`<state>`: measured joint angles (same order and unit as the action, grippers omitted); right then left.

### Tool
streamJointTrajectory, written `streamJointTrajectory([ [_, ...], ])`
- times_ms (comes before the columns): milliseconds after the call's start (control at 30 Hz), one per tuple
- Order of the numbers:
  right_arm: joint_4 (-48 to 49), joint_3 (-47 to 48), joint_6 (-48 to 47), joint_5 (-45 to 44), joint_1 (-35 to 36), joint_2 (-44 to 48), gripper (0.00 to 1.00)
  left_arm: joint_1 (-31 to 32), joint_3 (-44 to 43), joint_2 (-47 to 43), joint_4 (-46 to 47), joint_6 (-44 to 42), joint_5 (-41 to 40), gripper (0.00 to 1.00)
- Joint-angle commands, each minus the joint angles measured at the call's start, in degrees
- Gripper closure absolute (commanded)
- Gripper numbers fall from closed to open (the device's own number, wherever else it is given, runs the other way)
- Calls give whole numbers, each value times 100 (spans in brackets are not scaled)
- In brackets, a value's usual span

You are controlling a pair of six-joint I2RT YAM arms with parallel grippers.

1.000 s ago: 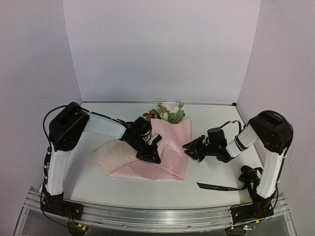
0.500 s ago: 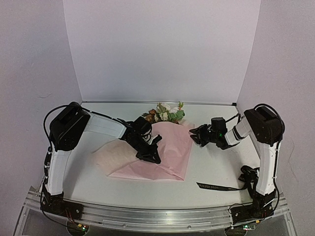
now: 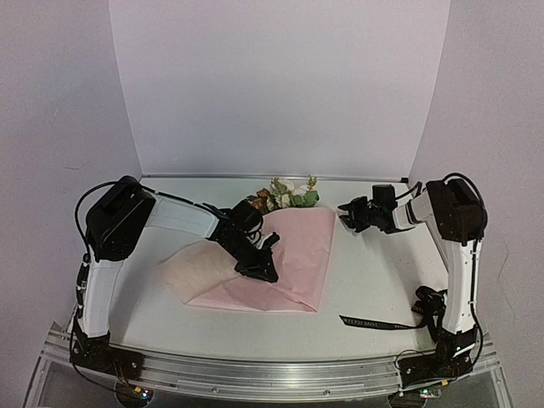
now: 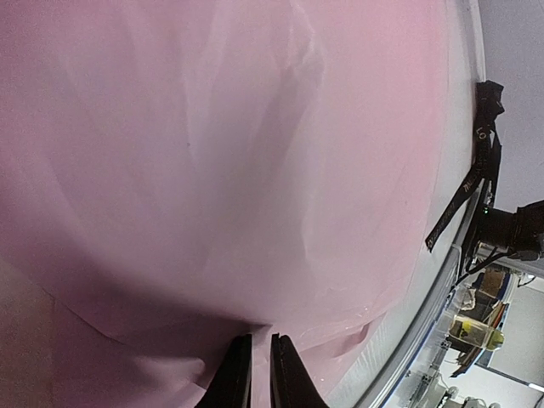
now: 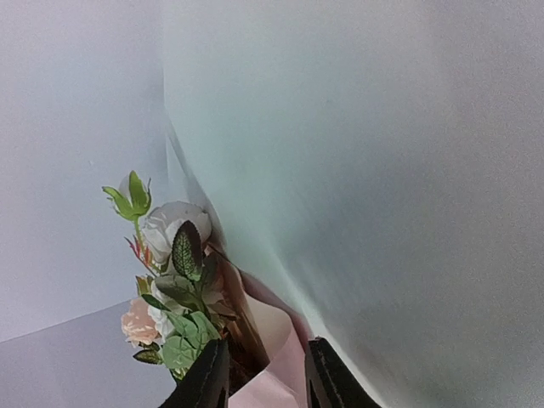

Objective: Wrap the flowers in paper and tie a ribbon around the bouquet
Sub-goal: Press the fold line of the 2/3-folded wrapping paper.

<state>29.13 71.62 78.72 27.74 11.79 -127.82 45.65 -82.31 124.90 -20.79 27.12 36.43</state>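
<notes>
While one paper [image 3: 293,255] overlies one flower bunch [image 3: 289,194], one ribbon [image 3: 374,324] lies apart.

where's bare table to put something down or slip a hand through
Widest bare table: right of the paper, between it and the right arm, back from the ribbon. A bare strip also runs along the near edge in front of the paper. Crowded: the middle, where the left pincer rests on the paper and the flowers lie behind.

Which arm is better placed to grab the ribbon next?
Right. The right end effector is open and empty, and the ribbon lies near that arm's base. The left end effector is down on the paper.
</notes>
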Motion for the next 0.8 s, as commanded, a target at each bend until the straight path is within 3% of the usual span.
streamJointTrajectory([
  [0, -702, 75, -609, 589, 25, 905, 67, -74, -241, -332, -270, 131, -517, 87],
  [167, -1134, -447, -1073, 1186, 156, 1794, 65, -83, -178, -952, 29, 528, -515, 78],
  [300, -2236, -1130, -2034, 1175, 555, 2833, 64, -130, 295, -1647, 172, 923, -683, 77],
  [467, -4311, -1335, -3903, 533, 1578, 3743, 63, -185, 1323, -2646, 173, 1655, -1237, 74],
  [767, -5094, -1912, -4718, -141, 2730, 4287, 64, -153, 3765, -4796, -270, 3406, -2100, 68],
])
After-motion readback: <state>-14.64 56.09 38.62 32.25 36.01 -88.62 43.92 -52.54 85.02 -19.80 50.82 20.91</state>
